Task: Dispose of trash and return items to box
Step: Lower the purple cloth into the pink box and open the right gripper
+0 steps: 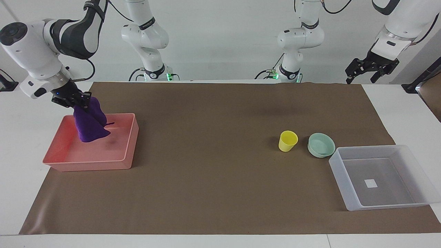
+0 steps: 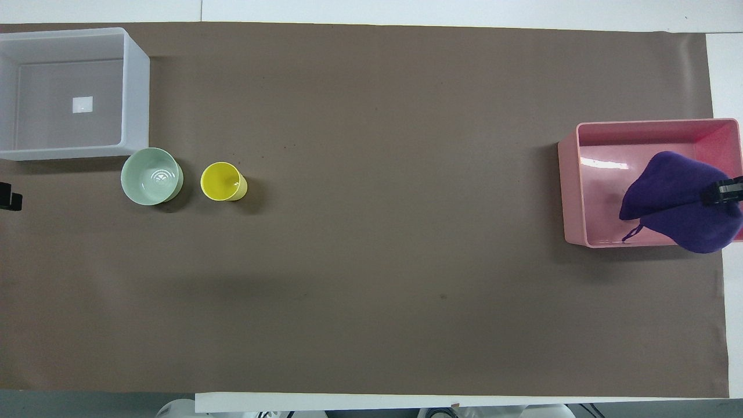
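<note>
My right gripper (image 1: 80, 102) is opening on the top of the purple rag (image 1: 89, 124), which hangs over the pink tray (image 1: 103, 162). In the overhead view the rag (image 2: 676, 200) covers the part of the tray (image 2: 598, 180) nearer the robots, with the gripper (image 2: 721, 192) at the picture's edge. The yellow cup (image 1: 287, 141) and the mint-green bowl (image 1: 321, 145) stand side by side on the brown mat. The translucent box (image 1: 379, 179) sits empty beside the bowl, slightly farther from the robots. My left gripper (image 1: 371, 71) waits open, raised off the mat's corner at the left arm's end.
The brown mat (image 1: 213, 155) covers most of the white table. The cup (image 2: 222, 181), bowl (image 2: 151, 176) and box (image 2: 136, 93) cluster at the left arm's end. The pink tray lies at the right arm's end.
</note>
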